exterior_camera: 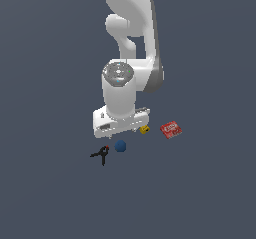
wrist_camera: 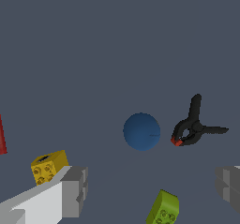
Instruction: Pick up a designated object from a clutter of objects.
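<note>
Two grey fingertips of the claw framed the wrist view, set wide apart, nothing between them but a green block lying on the surface below. Claw empty, hanging above the clutter. Small dark-blue ball sat on the surface just beyond the gap between the fingers, untouched. Black clamp with red tip lay just beside the ball, red tip pointing toward it, a narrow gap between. Yellow block rested close by one finger. In the exterior view, the ball lay between clamp and yellow block; flat red printed box farther toward the exterior view's right.
</note>
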Controlling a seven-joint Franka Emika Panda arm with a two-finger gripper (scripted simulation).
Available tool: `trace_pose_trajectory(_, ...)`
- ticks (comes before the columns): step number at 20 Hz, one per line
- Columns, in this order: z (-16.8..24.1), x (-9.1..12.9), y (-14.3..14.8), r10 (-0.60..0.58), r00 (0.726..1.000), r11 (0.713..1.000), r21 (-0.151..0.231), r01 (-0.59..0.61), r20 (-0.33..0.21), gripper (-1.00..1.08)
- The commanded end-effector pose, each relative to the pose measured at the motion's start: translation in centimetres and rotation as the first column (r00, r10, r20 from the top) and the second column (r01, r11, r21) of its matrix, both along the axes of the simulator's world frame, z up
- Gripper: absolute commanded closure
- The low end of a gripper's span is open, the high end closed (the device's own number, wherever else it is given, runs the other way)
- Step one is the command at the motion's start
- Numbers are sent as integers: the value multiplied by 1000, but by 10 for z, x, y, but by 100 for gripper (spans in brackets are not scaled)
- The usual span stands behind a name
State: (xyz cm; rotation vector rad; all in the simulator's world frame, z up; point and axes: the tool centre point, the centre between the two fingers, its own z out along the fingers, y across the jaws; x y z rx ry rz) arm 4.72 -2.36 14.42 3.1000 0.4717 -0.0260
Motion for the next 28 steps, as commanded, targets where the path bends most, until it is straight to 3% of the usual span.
trace_pose_trajectory(1, -20, 3, -4, 28, 1000, 1000, 3, -28, 6, -92)
trace_pose_trajectory(7, -52, 6, -10, 68, 998, 998, 7, -68, 13, -92)
trace_pose_trajectory(18, -68, 6, -12, 79, 997, 997, 8, -79, 14, -92)
trace_pose_trajectory(28, -109, 6, -12, 81, 997, 997, 8, -81, 15, -92)
